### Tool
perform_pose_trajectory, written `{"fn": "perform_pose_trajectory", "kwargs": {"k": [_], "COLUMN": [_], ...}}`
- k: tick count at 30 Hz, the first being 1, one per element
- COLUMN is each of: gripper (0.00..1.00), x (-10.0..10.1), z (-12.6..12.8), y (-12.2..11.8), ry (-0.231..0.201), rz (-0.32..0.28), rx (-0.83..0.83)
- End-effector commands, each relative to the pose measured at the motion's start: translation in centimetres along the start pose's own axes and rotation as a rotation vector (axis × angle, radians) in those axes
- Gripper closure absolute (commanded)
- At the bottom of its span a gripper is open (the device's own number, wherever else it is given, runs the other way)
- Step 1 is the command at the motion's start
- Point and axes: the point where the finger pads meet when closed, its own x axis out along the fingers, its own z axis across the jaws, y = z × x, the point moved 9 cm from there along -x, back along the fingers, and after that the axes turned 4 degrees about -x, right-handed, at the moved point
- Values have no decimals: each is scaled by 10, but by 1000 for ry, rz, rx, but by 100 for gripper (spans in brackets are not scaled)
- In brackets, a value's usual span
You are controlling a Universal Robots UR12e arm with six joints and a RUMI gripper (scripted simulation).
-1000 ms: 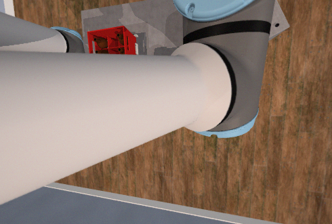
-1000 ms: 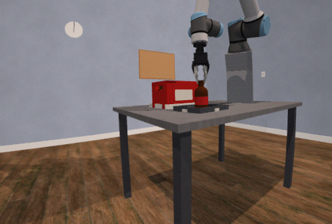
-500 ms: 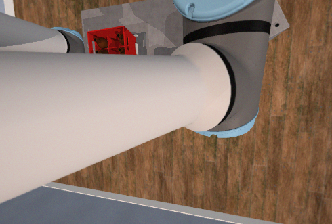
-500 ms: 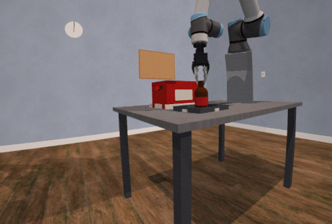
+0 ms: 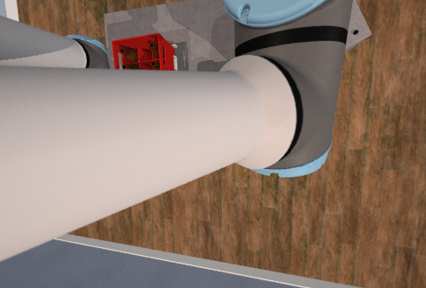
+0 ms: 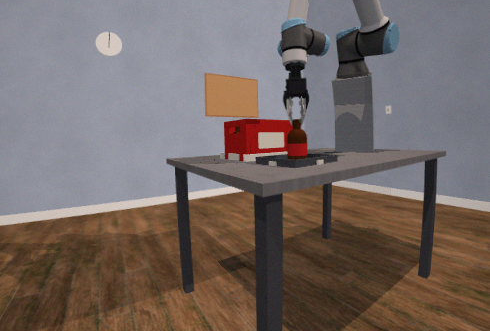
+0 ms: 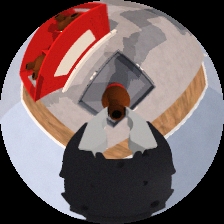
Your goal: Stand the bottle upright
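Observation:
A brown bottle [image 6: 297, 144] [image 7: 116, 100] with a red label stands upright on the dark grey tray [image 6: 314, 158] [image 7: 137, 80]. My gripper [image 6: 297, 115] [image 7: 116, 107] is shut on the bottle's neck from straight above. The red crate [image 6: 245, 138] [image 5: 163, 43] [image 7: 82, 35] stands just behind and left of the tray; brown bottles [image 5: 130, 56] [image 7: 62, 20] show in its cells. In the top view the arm hides the tray and the held bottle.
The grey table [image 6: 280, 173] [image 5: 196, 24] bears the crate and the tray near its middle. The arm's grey pedestal [image 6: 353, 113] stands at the table's back right. The big arm link [image 5: 130, 142] blocks most of the top view.

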Motion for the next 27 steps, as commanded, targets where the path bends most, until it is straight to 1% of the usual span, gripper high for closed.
{"fn": "perform_pose_trajectory", "kwargs": {"k": [1,24,25,27], "gripper": [100,100,0,0], "x": [-1,-1,-1,-1], "z": [0,0,0,0], "y": [0,0,0,0], "ry": [1,1,1,1], "rz": [-1,-1,-1,-1], "rx": [0,0,0,0]}}
